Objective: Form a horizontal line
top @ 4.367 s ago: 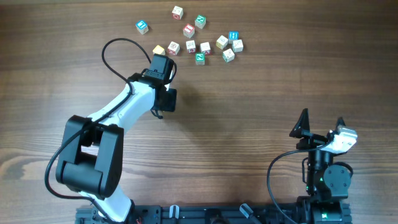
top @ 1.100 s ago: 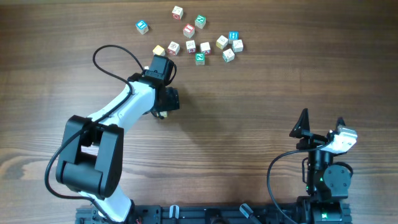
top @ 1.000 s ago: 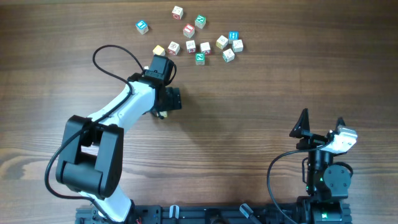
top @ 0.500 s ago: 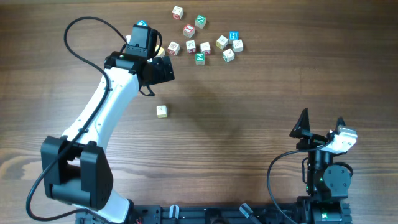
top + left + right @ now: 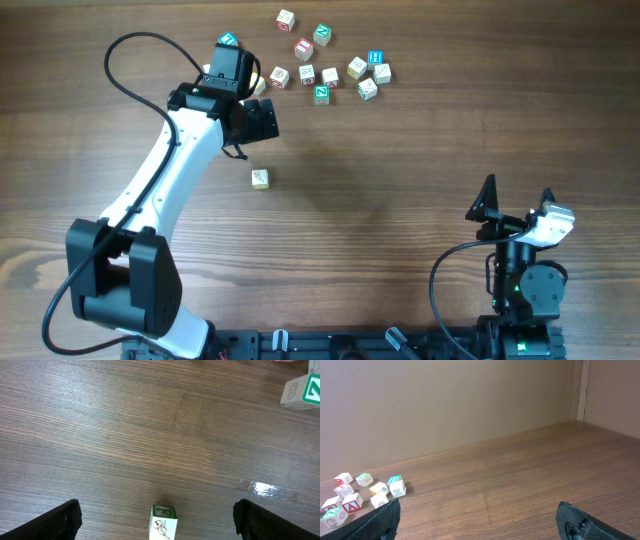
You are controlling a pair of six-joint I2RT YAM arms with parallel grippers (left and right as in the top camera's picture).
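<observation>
Wood: lone cube (image 5: 260, 178), we judge light, rigid, slick; we pinch opposite flat faces; left gripper (image 5: 264, 119), right gripper (image 5: 517, 190) spread, empty.

White left arm (image 5: 165, 178) with black joints (image 5: 120, 280) (looped black cable (image 5: 108, 62))

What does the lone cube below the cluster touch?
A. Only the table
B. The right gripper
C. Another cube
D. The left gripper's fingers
A: the lone cube sits on the bare table, well apart from the cluster and from the open left gripper above it in the overhead view.
</observation>
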